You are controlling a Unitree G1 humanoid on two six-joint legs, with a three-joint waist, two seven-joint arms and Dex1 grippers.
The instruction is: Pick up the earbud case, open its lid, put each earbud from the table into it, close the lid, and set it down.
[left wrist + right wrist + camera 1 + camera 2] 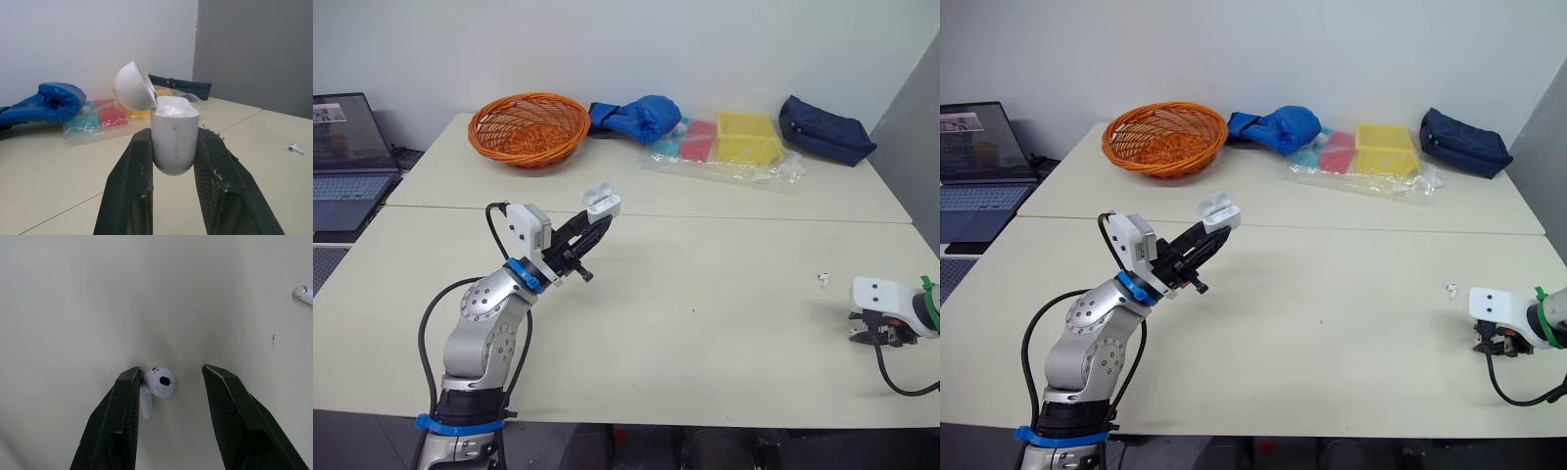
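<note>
My left gripper (598, 219) is raised above the left half of the table, shut on the white earbud case (174, 142). The case (600, 203) stands upright between the fingers with its lid tipped open. At the table's right edge my right gripper (171, 369) points down at the tabletop, open. One white earbud (157, 384) lies between its fingers, close against one of them. A second earbud (823, 280) lies on the table a little beyond the right gripper (876, 338).
At the back of the table stand an orange wicker basket (529, 127), a blue boxing glove (636, 117), a plastic bag of coloured items (724, 147) and a navy pouch (824, 129). A laptop (347, 157) sits off to the left.
</note>
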